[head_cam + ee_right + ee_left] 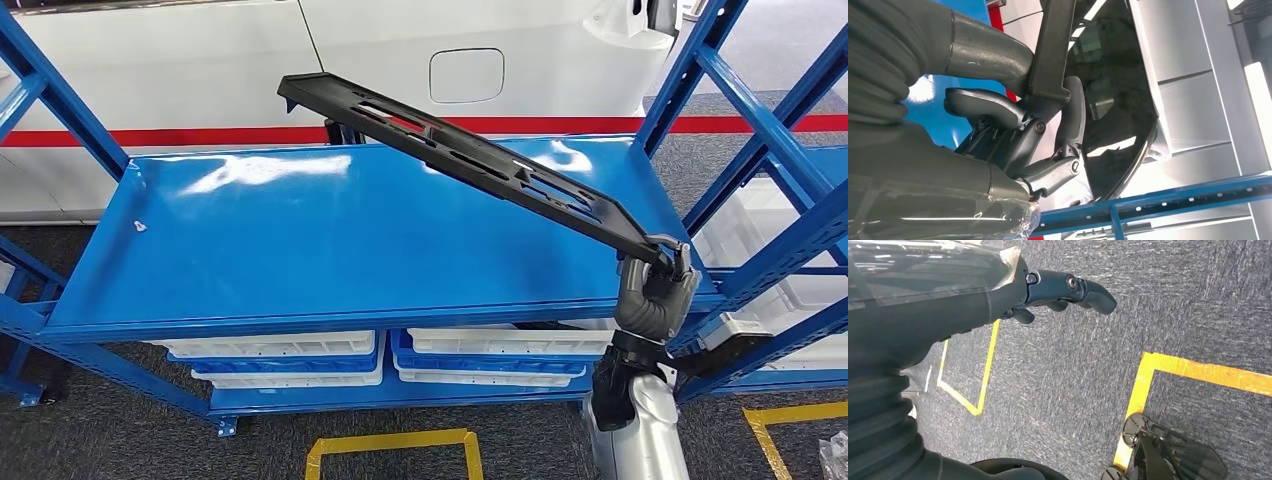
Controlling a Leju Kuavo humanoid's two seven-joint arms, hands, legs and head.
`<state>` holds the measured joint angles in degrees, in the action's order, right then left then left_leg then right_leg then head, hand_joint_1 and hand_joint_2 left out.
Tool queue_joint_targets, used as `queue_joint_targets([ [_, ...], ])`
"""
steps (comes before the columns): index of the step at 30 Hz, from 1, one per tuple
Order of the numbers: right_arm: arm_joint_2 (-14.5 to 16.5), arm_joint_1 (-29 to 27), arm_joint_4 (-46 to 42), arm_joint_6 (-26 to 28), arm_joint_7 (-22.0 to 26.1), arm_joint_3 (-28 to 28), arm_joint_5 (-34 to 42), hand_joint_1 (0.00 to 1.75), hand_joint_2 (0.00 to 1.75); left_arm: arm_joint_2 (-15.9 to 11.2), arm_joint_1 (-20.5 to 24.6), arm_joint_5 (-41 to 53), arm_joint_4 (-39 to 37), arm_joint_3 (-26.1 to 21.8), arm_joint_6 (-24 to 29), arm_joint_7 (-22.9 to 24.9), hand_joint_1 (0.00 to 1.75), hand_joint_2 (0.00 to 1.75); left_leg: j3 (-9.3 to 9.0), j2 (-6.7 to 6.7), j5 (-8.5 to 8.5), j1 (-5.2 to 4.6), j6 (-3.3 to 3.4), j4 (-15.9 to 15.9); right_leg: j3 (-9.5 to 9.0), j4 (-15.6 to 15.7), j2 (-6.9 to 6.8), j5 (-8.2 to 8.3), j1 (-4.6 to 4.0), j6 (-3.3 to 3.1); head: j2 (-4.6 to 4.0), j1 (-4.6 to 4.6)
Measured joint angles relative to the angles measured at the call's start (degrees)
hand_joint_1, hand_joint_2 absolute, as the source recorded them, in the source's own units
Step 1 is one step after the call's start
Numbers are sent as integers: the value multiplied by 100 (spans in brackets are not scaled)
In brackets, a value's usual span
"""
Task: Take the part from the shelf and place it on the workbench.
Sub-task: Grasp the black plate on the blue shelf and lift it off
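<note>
Above the blue shelf (300,240), the right hand (655,295) grips one end of the long black part (470,165), fingers (998,107) wrapped around its narrow tip. The part slants up and away over the shelf top, its far end raised clear of the surface. White bins (280,355) sit on the level below. A white car (400,60) stands behind. Down by the robot's side, the left hand (1058,292) hangs over grey carpet (1073,380) with yellow tape (1198,370), holding nothing, fingers loosely curled but apart.
</note>
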<state>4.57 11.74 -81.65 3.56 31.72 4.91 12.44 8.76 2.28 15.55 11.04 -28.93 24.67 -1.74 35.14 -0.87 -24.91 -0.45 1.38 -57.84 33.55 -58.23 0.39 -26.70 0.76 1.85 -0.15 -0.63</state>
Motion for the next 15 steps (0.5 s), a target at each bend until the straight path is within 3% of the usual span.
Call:
queue_joint_targets([
  [15, 316, -159, -807, -116, 107, 205, 654, 175, 175, 98, -1, 68, 0, -84, 108, -52, 0, 175, 0, 1, 0, 0, 0, 0, 1, 0, 0, 0, 0, 0, 0, -1],
])
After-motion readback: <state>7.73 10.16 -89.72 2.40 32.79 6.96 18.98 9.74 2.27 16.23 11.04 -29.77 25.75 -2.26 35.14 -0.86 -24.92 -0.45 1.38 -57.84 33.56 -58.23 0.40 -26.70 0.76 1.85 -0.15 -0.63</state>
